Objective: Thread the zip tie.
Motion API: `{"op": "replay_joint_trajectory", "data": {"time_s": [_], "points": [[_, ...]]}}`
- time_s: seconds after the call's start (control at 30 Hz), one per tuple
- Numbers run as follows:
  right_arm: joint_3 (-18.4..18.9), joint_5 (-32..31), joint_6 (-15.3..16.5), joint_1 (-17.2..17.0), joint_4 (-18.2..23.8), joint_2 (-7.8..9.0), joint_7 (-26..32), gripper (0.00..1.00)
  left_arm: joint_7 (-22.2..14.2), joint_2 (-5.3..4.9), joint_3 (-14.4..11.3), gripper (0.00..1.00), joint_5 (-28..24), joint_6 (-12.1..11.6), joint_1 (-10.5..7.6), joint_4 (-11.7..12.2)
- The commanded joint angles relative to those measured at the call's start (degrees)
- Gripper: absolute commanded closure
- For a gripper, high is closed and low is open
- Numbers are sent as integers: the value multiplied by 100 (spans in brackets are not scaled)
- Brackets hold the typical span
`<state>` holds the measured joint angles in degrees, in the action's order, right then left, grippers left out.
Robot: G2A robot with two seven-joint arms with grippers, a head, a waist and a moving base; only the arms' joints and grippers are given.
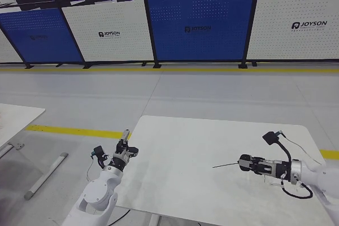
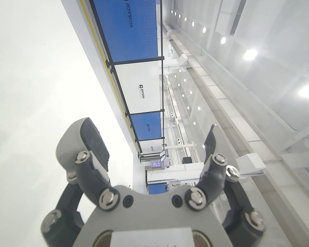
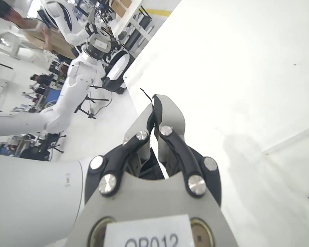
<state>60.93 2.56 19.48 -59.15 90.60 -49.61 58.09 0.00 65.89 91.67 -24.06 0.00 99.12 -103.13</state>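
Operator: State of both jaws, and position of the zip tie (image 1: 226, 165)?

Technician: Right jaws fully closed, clamped flat on the zip tie; it leaves at their tips and runs straight ahead of them above the tabletop (image 1: 181, 141), pointing toward the left jaws; the two pairs are well apart. Left jaws spread wide; nothing between the pads (image 2: 94, 140).

Operator: Failure modes from here?

Technician: Judged, not observed. One: the zip tie is thin and held at one end; the free end may sag or whip under arm motion and miss the slot. Two: a narrow band between flat pads may swivel under side load; alignment lost. Three: I cannot tell which end is clamped, nor where the locking head lies; if it sits buried inside the right jaws, the tail has nowhere to enter. Four: the left jaws must close around a strand thinner than their pads; closing beside it grips nothing.

Operator: What does each view contribute?

Technician: The top view gives the free length ahead of the right jaws and the gap across to the left jaws; the right wrist view gives the seam of the closed jaws and a short kinked tip (image 3: 145, 93) just beyond it; the left wrist view gives the width of the open gap.
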Motion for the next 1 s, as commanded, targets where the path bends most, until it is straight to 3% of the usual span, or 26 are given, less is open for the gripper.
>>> {"op": "replay_joint_trajectory", "data": {"time_s": [0.0,0.17,0.8,0.97], "points": [[-127,-348,0,62,129,-21,50,100,0,0,0,0,0,0,0,0],[-341,-1030,0,138,226,-29,-140,100,0,0,0,0,0,0,0,0],[-371,-945,0,158,159,-30,-147,100,0,0,0,0,0,0,0,0],[-321,-808,0,120,243,-45,-371,100,0,0,0,0,0,0,0,0]]}}
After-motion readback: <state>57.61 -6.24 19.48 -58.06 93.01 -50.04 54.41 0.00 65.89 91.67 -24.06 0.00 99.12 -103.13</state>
